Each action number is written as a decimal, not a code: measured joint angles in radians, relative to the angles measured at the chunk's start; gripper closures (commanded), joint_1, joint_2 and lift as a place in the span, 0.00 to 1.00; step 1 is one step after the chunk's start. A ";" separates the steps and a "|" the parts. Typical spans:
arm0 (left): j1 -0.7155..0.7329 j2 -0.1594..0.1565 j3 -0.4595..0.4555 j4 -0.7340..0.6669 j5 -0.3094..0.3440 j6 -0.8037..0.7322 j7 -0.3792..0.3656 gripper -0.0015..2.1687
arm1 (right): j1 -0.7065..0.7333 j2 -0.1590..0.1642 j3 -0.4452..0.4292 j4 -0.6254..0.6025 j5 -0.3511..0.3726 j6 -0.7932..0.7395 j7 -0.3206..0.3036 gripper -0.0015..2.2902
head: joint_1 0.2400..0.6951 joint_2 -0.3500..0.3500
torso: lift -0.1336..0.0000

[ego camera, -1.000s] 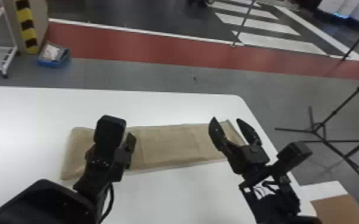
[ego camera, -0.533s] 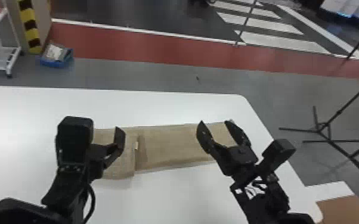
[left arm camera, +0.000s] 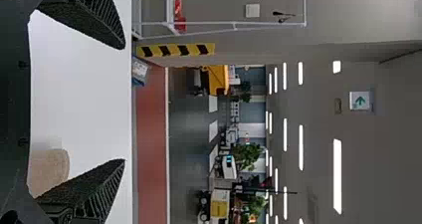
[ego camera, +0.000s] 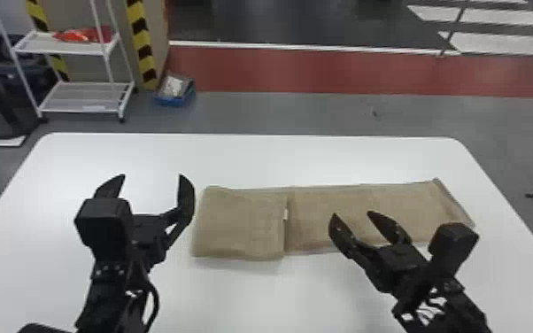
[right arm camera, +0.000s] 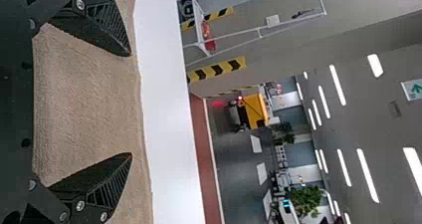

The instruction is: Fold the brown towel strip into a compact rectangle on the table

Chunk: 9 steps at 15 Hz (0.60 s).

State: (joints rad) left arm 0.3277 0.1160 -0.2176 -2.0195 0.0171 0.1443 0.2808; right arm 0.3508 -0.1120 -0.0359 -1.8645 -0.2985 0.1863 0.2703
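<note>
- Towel strip (ego camera: 332,212) on the bench (ego camera: 252,159)
- Left end effector (ego camera: 151,176) left of the towel strip
- Right end effector (ego camera: 352,214) over its right half
- Rack (ego camera: 82,99) behind the bench, left

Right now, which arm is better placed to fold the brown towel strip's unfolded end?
Likely right: the right tool is open over the unfolded part; the left tool is beside the folded end.
</note>
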 measured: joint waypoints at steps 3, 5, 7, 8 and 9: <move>0.004 0.001 0.041 0.015 0.000 -0.038 -0.003 0.03 | -0.033 0.000 0.048 0.030 0.014 0.058 0.002 0.10 | 1.00 0.53 | 0.12; 0.008 0.001 0.070 0.033 0.006 -0.086 -0.013 0.03 | -0.062 0.001 0.080 0.060 0.026 0.072 -0.007 0.13 | 1.00 0.59 | 0.12; 0.011 0.001 0.085 0.040 0.013 -0.110 -0.022 0.03 | -0.096 0.004 0.107 0.091 0.030 0.079 -0.013 0.13 | 1.00 0.62 | 0.12; 0.011 0.001 0.088 0.040 0.014 -0.115 -0.024 0.03 | -0.112 0.010 0.120 0.101 0.033 0.089 -0.015 0.13 | 1.00 0.63 | 0.12; 0.011 0.001 0.090 0.041 0.014 -0.119 -0.027 0.03 | -0.127 0.017 0.132 0.108 0.042 0.104 -0.019 0.13 | 1.00 0.65 | 0.12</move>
State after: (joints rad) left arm 0.3389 0.1166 -0.1274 -1.9789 0.0306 0.0255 0.2539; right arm 0.2237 -0.0952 0.0960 -1.7570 -0.2566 0.2904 0.2516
